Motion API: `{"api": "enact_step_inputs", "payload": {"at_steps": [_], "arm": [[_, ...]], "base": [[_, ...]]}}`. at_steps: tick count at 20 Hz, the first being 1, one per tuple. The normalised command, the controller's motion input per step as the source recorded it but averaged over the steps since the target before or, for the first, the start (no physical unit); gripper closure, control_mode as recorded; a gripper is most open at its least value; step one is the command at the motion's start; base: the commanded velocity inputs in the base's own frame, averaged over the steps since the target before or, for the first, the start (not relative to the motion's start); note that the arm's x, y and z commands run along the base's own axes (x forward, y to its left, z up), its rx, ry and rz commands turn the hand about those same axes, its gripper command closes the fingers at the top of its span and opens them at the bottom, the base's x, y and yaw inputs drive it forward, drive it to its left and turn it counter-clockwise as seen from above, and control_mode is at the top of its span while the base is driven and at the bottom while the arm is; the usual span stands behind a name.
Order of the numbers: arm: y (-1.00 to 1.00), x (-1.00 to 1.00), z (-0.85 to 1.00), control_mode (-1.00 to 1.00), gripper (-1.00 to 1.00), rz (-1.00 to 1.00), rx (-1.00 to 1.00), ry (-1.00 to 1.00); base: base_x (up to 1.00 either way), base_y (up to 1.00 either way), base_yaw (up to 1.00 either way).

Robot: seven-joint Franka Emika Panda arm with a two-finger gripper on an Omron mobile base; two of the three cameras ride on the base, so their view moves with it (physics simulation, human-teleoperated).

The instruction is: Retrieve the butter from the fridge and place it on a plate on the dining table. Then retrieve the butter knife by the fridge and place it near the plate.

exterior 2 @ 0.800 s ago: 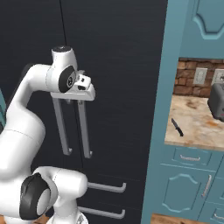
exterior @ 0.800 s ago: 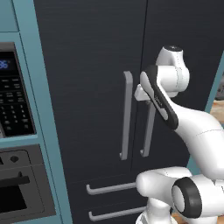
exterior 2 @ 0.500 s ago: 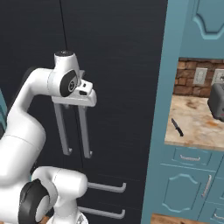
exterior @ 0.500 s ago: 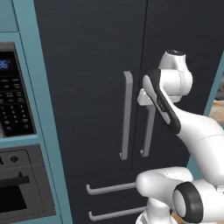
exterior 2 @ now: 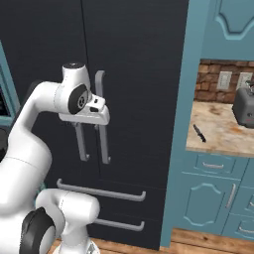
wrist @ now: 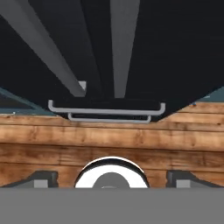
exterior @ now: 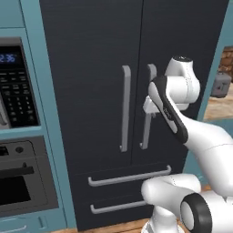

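Observation:
The fridge (exterior: 95, 68) stands shut in front of me, charcoal-black with two long grey bar handles and two drawer handles below. My gripper (exterior: 148, 108) points downward right at the right door's handle (exterior: 146, 132), jaws open and empty. In the right base view the gripper (exterior 2: 93, 121) hangs in front of both handles. The hand view looks down the doors, with the gripper (wrist: 112, 178) wide open and the drawer handles (wrist: 107, 110) far below. The butter knife (exterior 2: 199, 133) lies on the wall counter right of the fridge. The butter is hidden, and the plate and dining table are out of view.
A built-in microwave (exterior: 16, 93) and oven (exterior: 20, 179) sit in the teal column left of the fridge. A grey toaster (exterior 2: 245, 106) stands on the counter (exterior 2: 223, 139) beyond the knife. Teal cabinets (exterior 2: 208, 203) are below, with wooden floor (wrist: 109, 140) underneath.
The hand has sunk a little along the right door's handle and I have backed slightly away from the fridge. The jaws stay open and the doors stay shut.

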Motion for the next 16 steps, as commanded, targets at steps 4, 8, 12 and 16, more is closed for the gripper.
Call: {"api": "enact_step_inputs", "payload": {"at_steps": [4,8,12,16], "arm": [[0.00,0.00,0.00,1.00,-1.00,0.00,0.00,0.00],[0.00,0.00,0.00,1.00,-1.00,0.00,0.00,0.00],[0.02,0.12,-0.31,-1.00,-1.00,0.05,0.04,-0.13],[0.00,0.84,-0.31,-1.00,-1.00,0.10,0.13,-0.15]], "base": [[-0.70,0.00,0.00],[-0.16,0.00,0.00],[0.00,0.00,0.00],[0.00,0.00,0.00]]}}
